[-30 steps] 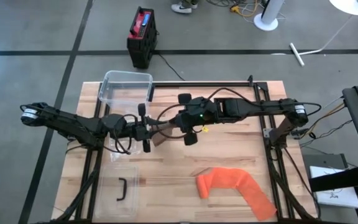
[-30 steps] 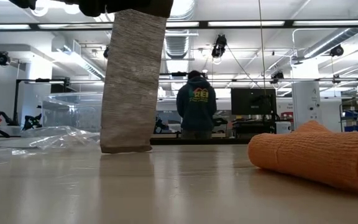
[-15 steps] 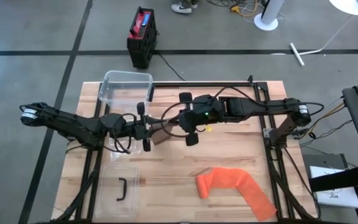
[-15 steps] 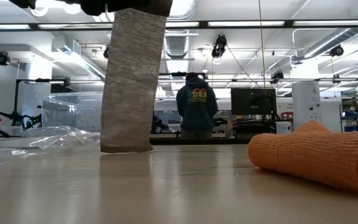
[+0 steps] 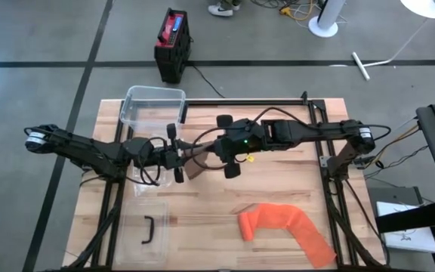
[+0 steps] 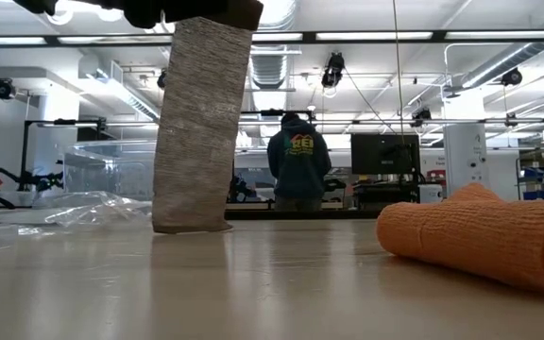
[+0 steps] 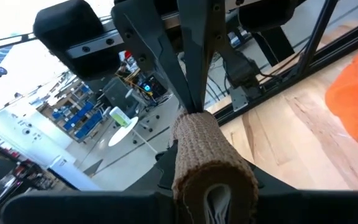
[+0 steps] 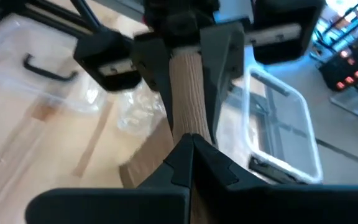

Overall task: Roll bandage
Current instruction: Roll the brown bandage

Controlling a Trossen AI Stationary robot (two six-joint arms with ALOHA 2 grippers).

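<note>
Right tool (image 5: 216, 149) shifted slightly; brown bandage (image 5: 195, 161) pinched between both tools.

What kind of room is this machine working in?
Most likely a robotics lab or workshop: a wooden table on a bare concrete floor, computer monitors behind a standing person, and exposed ceiling ducts.

Brown woven bandage roll (image 5: 195, 160) between my left gripper (image 5: 177, 154) and right gripper (image 5: 219, 148) | clear plastic bin (image 5: 154, 106) behind | orange crumpled bandage (image 5: 285, 229) front-right.
</note>
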